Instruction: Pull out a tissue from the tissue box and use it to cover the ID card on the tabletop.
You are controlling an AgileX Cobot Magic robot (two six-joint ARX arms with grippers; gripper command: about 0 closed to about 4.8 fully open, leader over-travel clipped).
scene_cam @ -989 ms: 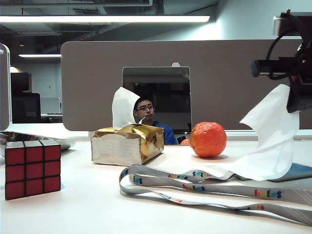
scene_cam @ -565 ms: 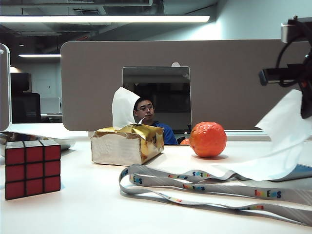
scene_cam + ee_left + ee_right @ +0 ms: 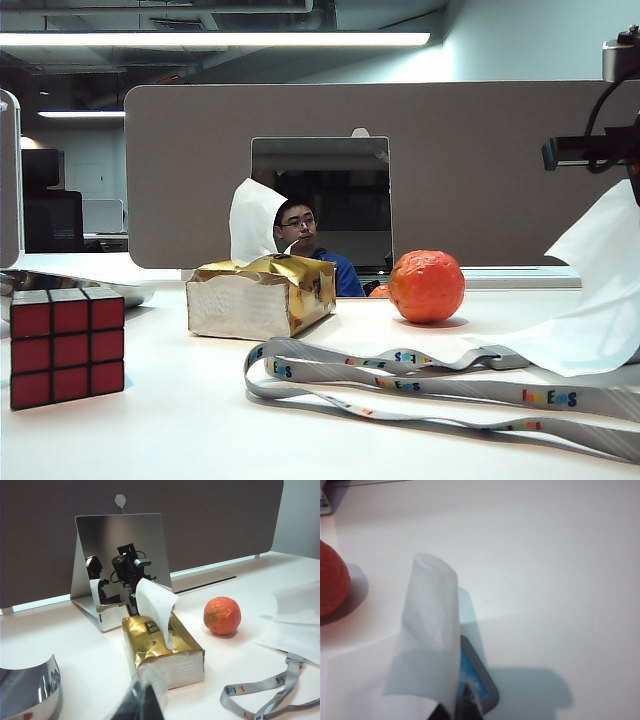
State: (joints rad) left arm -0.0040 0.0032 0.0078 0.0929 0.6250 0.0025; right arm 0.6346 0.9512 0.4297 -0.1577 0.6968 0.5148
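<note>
the right gripper (image 3: 457,707), at the far right edge of the exterior view, pinches one edge of the tissue (image 3: 600,300), whose lower part drapes on the tabletop (image 3: 150,430) over the id card (image 3: 479,677), with one card corner uncovered in the right wrist view. if it lets go here, the raised flap may fall back and leave that corner showing. i cannot tell the left gripper's opening; it waits near the tissue box (image 3: 162,650).
</note>
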